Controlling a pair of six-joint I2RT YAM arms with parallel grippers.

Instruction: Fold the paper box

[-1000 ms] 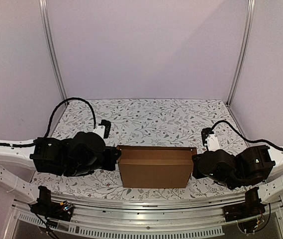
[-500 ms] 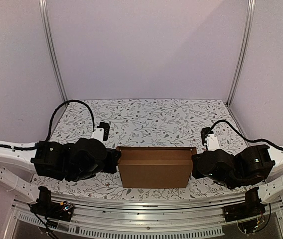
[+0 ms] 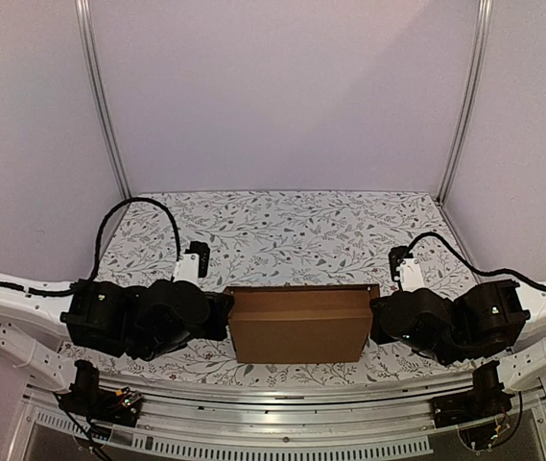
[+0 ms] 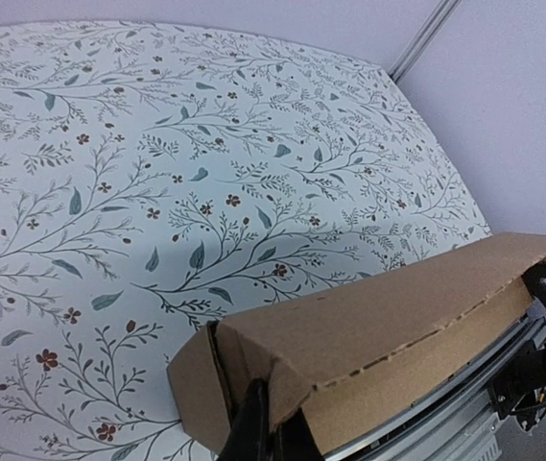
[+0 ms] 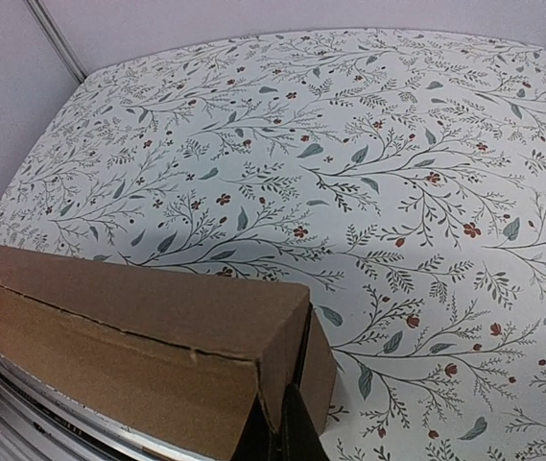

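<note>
The paper box (image 3: 299,325) is a folded brown cardboard mailer lying lengthwise near the table's front edge. Its lid is down and a perforated line runs along its front. My left gripper (image 3: 226,312) is shut, its tips pressed against the box's left end. In the left wrist view the gripper (image 4: 268,423) pokes the end flap of the box (image 4: 388,317) at the lid corner. My right gripper (image 3: 375,322) is shut too and touches the right end. In the right wrist view this gripper (image 5: 287,423) sits at the slit beside the box's (image 5: 129,307) side wall.
A floral tablecloth (image 3: 292,230) covers the table behind the box. A metal rail (image 3: 282,399) runs along the front edge just before the box. Black cables (image 3: 148,206) loop from both arms. White walls with aluminium posts (image 3: 464,96) close in the back and sides.
The left arm has dropped lower and nearer the front edge, still against the box's left end. The box and the right arm have barely moved.
</note>
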